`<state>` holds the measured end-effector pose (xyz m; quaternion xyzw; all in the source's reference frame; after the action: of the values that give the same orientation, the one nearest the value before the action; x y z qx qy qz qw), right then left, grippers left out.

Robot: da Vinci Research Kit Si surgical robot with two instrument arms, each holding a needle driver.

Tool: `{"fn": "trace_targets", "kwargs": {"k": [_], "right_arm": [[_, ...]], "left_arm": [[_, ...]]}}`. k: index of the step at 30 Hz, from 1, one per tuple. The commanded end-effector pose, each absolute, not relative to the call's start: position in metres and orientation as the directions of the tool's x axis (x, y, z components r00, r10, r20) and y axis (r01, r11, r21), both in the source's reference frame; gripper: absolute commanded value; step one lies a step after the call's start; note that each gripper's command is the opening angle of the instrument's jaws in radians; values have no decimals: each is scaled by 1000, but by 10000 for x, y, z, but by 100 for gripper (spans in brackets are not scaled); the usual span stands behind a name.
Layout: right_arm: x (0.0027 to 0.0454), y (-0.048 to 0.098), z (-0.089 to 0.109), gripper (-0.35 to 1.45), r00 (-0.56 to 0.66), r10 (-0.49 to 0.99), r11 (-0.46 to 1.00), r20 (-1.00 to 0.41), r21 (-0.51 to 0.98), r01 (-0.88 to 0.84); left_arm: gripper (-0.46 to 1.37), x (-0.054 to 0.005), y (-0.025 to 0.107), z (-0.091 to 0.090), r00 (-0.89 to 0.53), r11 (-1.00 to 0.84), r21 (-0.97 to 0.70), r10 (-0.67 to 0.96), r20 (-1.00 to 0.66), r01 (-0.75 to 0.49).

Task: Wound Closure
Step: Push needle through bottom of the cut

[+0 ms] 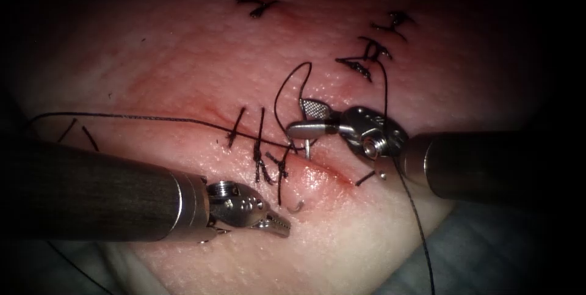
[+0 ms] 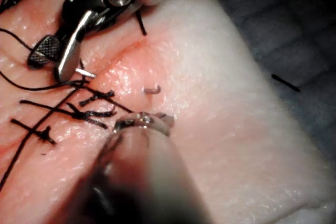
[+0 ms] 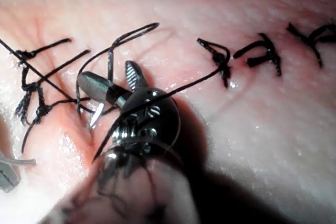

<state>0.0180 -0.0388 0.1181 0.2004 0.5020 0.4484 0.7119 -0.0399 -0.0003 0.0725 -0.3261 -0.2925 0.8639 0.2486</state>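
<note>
The curved needle (image 1: 298,207) sits in the tissue (image 1: 152,63) across the open end of the cut (image 1: 329,173), its tip poking out on the near side, just beyond the last tied stitch (image 1: 264,160). The right tool (image 1: 308,119) stands above the cut with its jaws apart, holding nothing, the needle's blunt end beside its lower jaw; the left tool (image 1: 278,226) rests near the exposed tip, jaws together and empty. With nothing gripping the needle it could slip back into the tissue — and the slack thread (image 1: 122,116) looped around the right tool could snag.
</note>
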Motion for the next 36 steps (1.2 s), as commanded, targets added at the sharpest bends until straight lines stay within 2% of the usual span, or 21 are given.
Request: {"fn": "trace_targets", "kwargs": {"k": [1, 5, 6, 7, 8, 9, 11, 14, 18, 24, 30, 36], "right_arm": [[181, -388, 1181, 91, 92, 841, 516, -534, 736, -438], [184, -387, 1181, 66, 95, 844, 513, -527, 744, -429], [185, -387, 1181, 50, 89, 853, 498, -514, 754, -427], [185, -387, 1181, 23, 89, 857, 495, -508, 760, -422], [185, -388, 1181, -26, 86, 862, 486, -499, 767, -419], [185, -388, 1181, -35, 79, 876, 462, -476, 782, -418], [185, -390, 1180, -35, 52, 920, 371, -389, 819, -437], [185, -391, 1176, -35, 48, 930, 345, -364, 820, -456], [187, -394, 1171, -35, -14, 953, 262, -303, 845, -466], [187, -395, 1169, -35, -163, 983, 2, -86, 888, -459], [189, -403, 1164, -35, -202, 979, -68, -24, 896, -438], [193, -416, 1151, -35, -244, 965, -189, 96, 900, -394]], "left_arm": [[-35, -399, -2, 725, -663, -702, -673, 621, -418, -232], [-35, -400, -2, 725, -663, -702, -673, 621, -418, -233], [-35, -400, -2, 725, -663, -702, -673, 621, -418, -233], [-35, -400, -2, 725, -663, -702, -673, 621, -418, -233], [-35, -400, -2, 725, -663, -702, -673, 621, -418, -233], [-35, -400, -2, 725, -663, -702, -673, 621, -418, -233], [-35, -400, -2, 725, -663, -702, -673, 621, -418, -233], [-35, -400, -1, 726, -663, -702, -673, 621, -418, -232], [-35, -400, -1, 726, -663, -702, -673, 621, -418, -232], [-35, -401, 0, 727, -663, -702, -673, 621, -418, -234], [-35, -401, 0, 727, -663, -702, -673, 621, -418, -233], [-35, -401, 0, 727, -663, -702, -673, 621, -418, -233]]}}
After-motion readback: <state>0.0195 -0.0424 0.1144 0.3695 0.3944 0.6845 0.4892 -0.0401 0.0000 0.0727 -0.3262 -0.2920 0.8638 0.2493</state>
